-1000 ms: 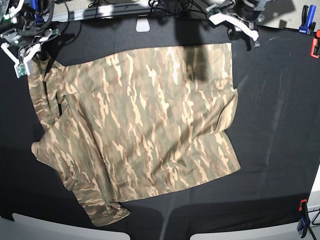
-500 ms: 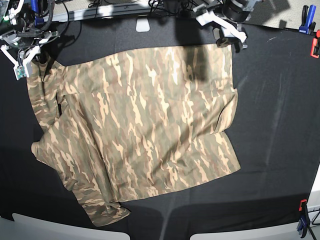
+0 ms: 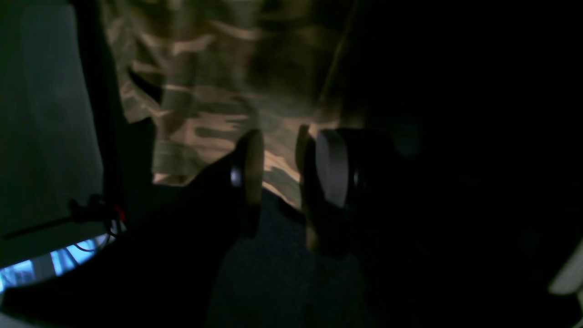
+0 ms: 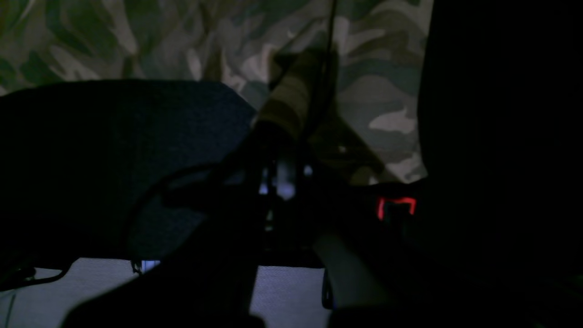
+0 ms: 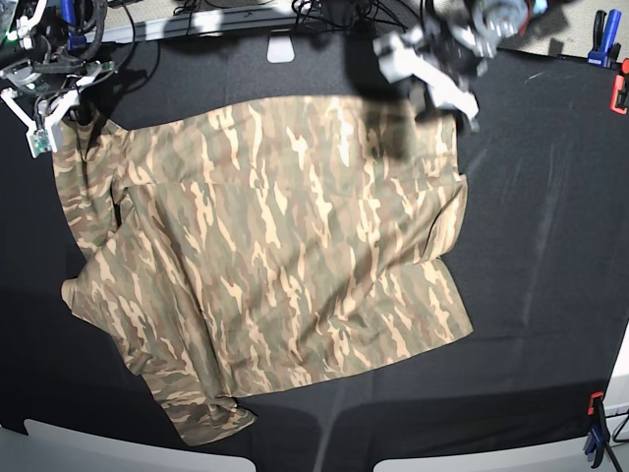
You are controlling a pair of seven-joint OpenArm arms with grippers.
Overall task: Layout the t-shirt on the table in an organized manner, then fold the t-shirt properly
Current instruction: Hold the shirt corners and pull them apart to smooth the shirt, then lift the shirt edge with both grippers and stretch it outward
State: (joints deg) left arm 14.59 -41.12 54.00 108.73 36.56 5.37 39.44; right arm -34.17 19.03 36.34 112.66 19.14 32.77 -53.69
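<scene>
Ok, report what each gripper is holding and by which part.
The right gripper is shut on a bunched edge of the t-shirt at its far corner. The left gripper holds nothing; its fingers stand apart over the shirt's other far corner.

The t-shirt (image 5: 265, 256) lies spread over the middle of the table (image 5: 550, 246), with bare table to its right and along the near edge. The left gripper (image 5: 442, 93) hangs over the shirt's far right corner, while the right gripper (image 5: 59, 113) sits at the far left corner. Clamps (image 5: 617, 64) stand at the table's right edge, far and near.
</scene>
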